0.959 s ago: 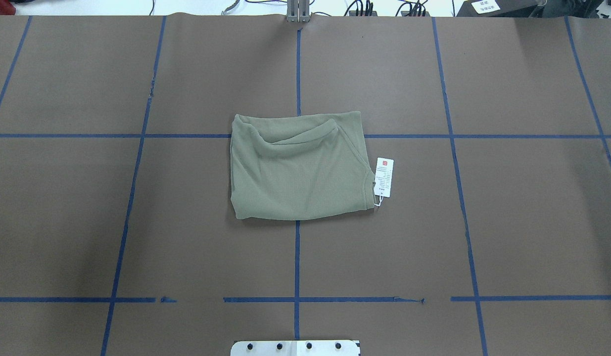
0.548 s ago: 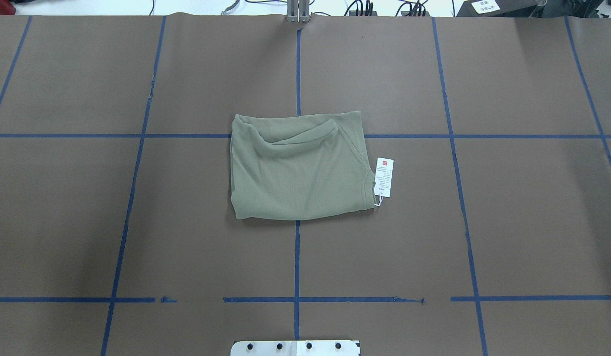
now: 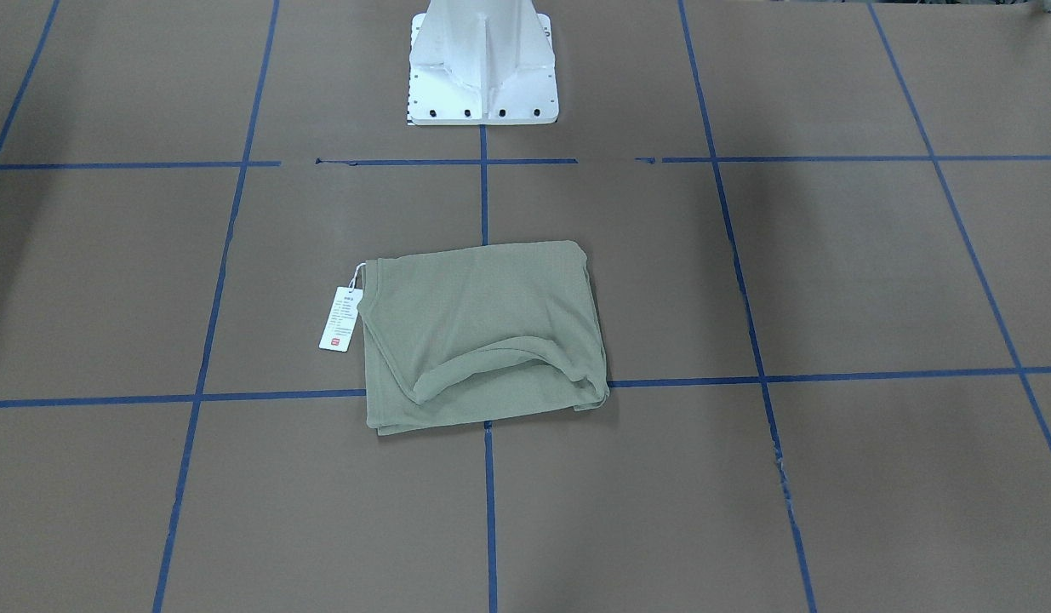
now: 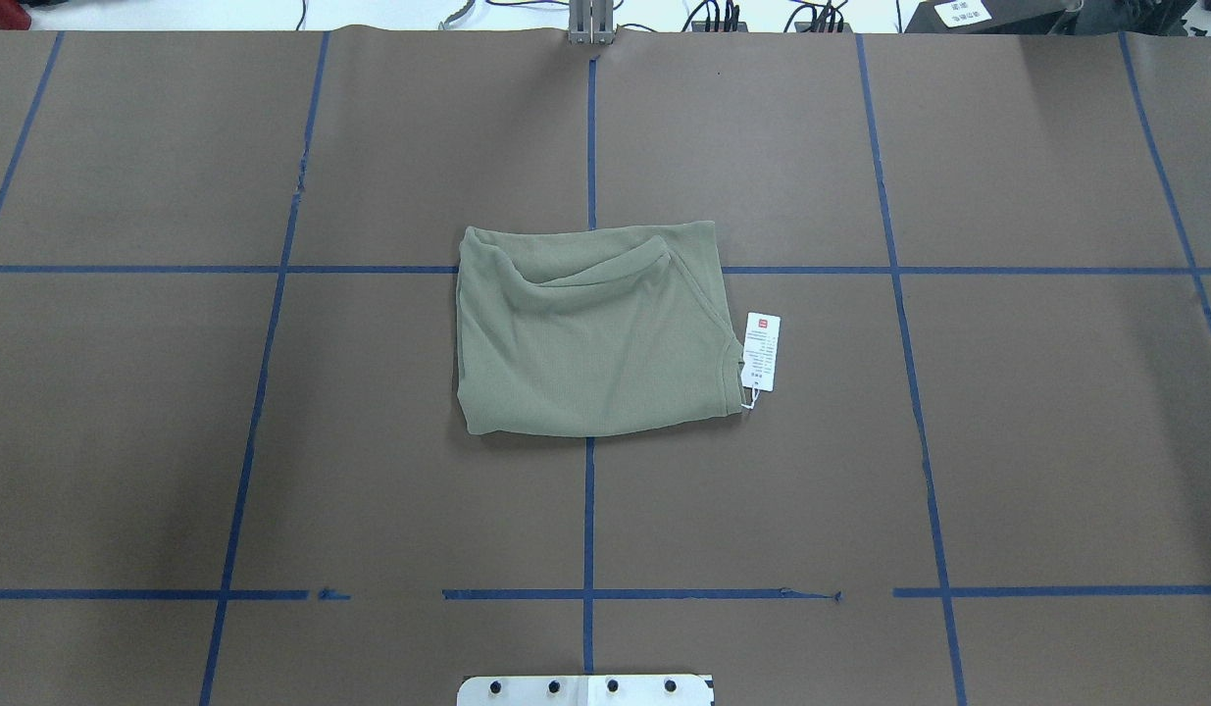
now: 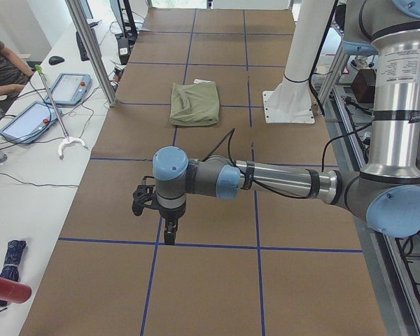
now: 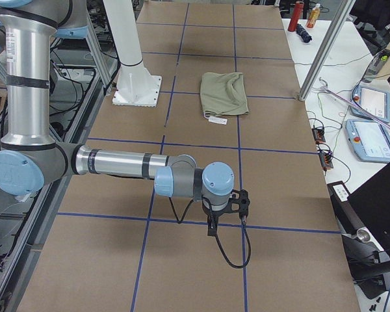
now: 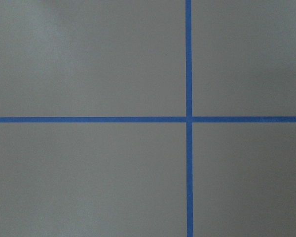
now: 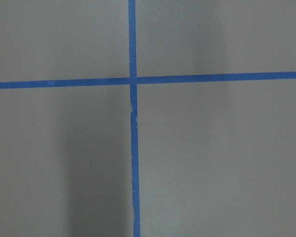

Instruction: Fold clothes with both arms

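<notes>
The clothes are one sage-green shirt, folded into a rough rectangle at the table's centre, also seen in the front view and both side views. Its white hang tag lies on the table beside its edge. Both arms are far from it, out at the table's ends. The left gripper points down over a blue tape crossing, and so does the right gripper. I cannot tell whether either is open or shut. The wrist views show only bare table and tape.
The white pedestal base stands on the robot's side of the shirt. Blue tape lines grid the brown table. Side benches hold tablets, cables and a red bottle. A person sits at the left bench.
</notes>
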`<state>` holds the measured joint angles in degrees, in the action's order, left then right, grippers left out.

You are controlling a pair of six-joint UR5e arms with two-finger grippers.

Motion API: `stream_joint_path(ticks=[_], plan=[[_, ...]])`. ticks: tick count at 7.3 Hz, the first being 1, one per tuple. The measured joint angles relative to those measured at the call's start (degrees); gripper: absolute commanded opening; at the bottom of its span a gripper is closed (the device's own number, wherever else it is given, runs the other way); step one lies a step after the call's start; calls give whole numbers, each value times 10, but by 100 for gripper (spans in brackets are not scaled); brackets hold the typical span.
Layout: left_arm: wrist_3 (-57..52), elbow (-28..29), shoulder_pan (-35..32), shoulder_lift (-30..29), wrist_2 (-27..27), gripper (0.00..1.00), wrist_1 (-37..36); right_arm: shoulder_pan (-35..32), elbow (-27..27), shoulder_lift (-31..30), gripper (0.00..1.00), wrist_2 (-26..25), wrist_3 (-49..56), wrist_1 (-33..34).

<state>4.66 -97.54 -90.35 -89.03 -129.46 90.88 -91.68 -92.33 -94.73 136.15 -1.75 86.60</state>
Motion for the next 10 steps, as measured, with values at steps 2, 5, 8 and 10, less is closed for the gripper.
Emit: stream_joint_path(ticks=[2,5,8,10], plan=[[0,0,0,0,0,100,0,0,1,1,100,1,-7,-15],[0,-1,0,-1,0,100,0,0,-4,15,100,5,-9,-16],[0,-1,0,0,0,100,0,0,-4,24,100,9,-9,-16],[0,-1,0,0,0,100,0,0,-4,24,100,10,-9,-16]])
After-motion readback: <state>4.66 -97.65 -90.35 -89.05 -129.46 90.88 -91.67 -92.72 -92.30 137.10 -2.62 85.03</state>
